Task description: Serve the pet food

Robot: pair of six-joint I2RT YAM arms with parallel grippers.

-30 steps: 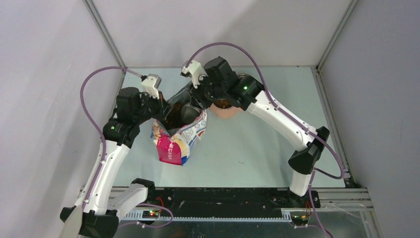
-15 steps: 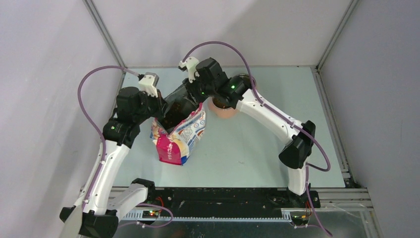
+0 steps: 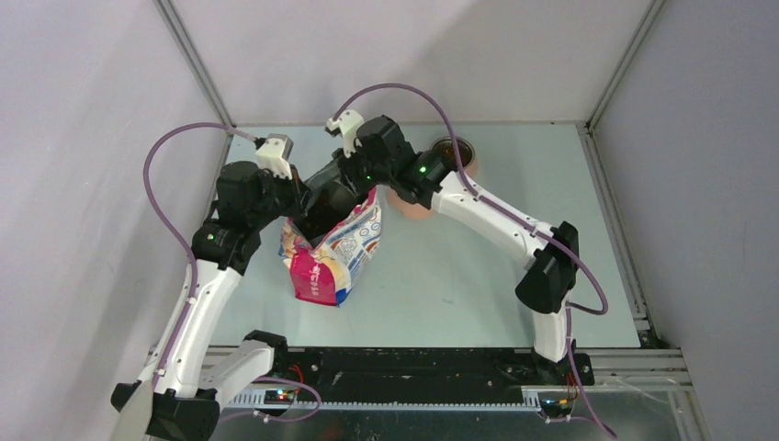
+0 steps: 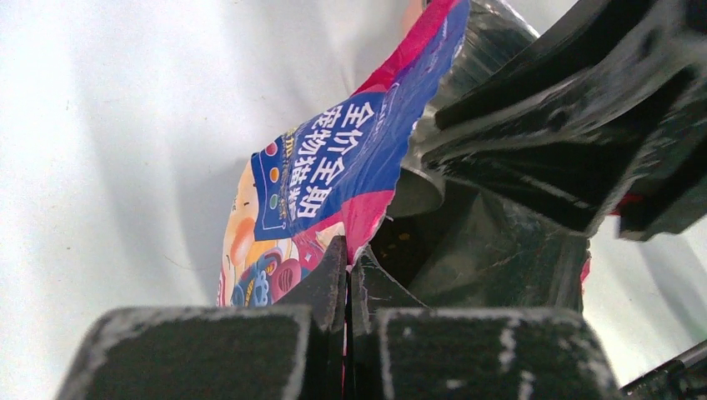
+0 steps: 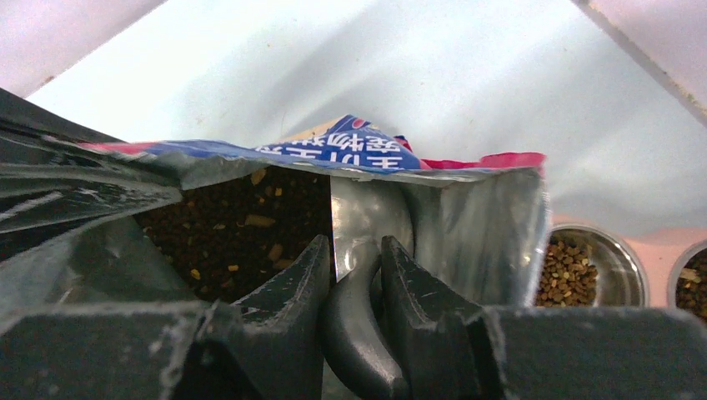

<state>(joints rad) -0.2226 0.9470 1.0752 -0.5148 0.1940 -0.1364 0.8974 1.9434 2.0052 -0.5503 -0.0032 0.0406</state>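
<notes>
Inside the bag (image 4: 333, 167), its rim pinched tight by the left tool (image 4: 346, 258), the right tool (image 5: 354, 258) clasps the scoop (image 5: 357, 333) beside the pet food (image 5: 233, 225); a bowl (image 5: 621, 262) already holds some, so serving looks partway done.

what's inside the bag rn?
Brown pet food and the scoop, held by the right tool. How deep the food goes is hidden by the bag walls.
</notes>
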